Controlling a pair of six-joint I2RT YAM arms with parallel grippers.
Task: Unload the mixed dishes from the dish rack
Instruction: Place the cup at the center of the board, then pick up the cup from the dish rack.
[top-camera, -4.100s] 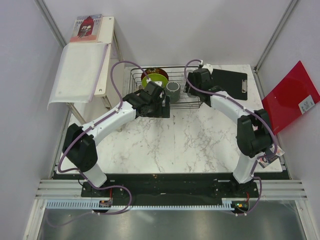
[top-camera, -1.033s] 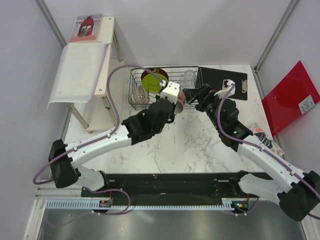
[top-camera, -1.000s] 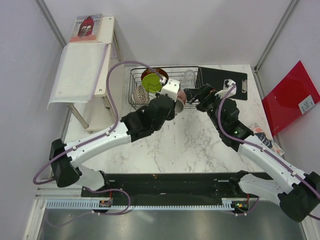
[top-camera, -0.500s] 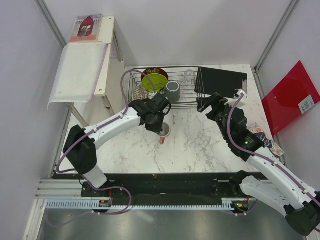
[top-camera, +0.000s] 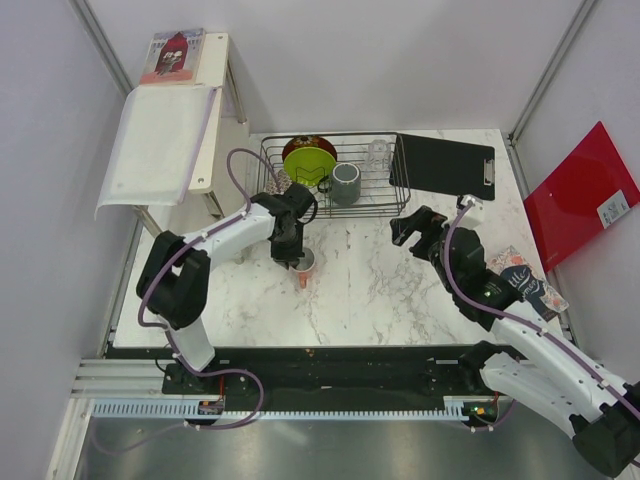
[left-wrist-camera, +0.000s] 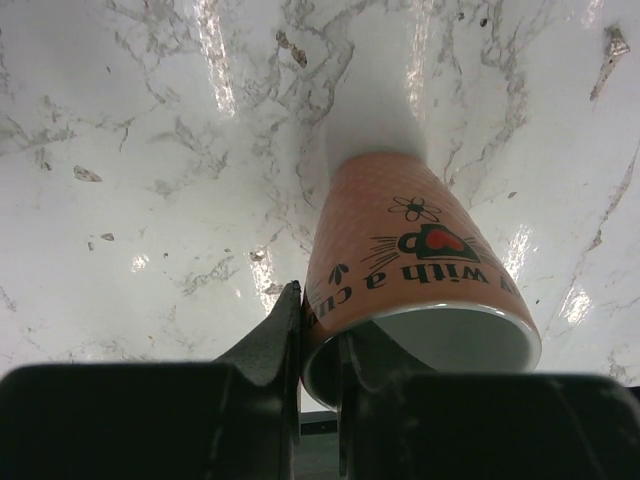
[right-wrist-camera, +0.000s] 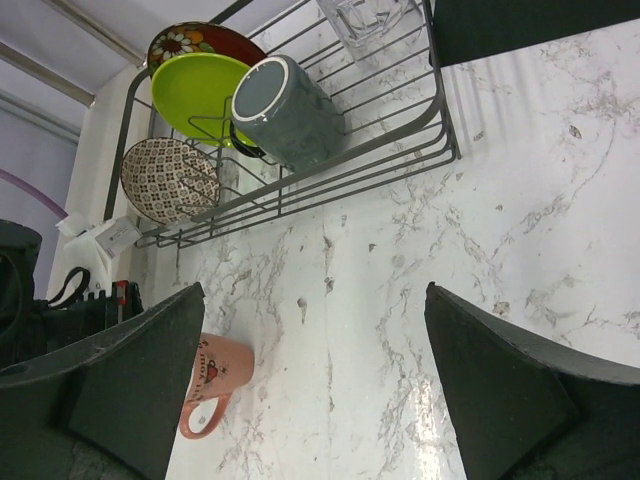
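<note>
Left gripper (left-wrist-camera: 318, 350) is clamped on the rim of the orange cup (left-wrist-camera: 400, 260), one finger inside and one outside. The cup stands upright on the counter (top-camera: 380, 290), just in front of the rack (top-camera: 390, 205), towards its left end. Right gripper (top-camera: 408, 230) hangs with jaws wide apart, empty, right of centre. The rack at the far edge holds plate (top-camera: 308, 163), mug (top-camera: 346, 184), two bowls and glass (top-camera: 377, 153).

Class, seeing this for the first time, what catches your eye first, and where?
The orange-red cup, pinched at its rim by the left gripper, is down at the marble table before the dish rack. Inside the rack, the lime-green plate stands out beside a dark grey mug; the right gripper hangs open nearby.
</note>
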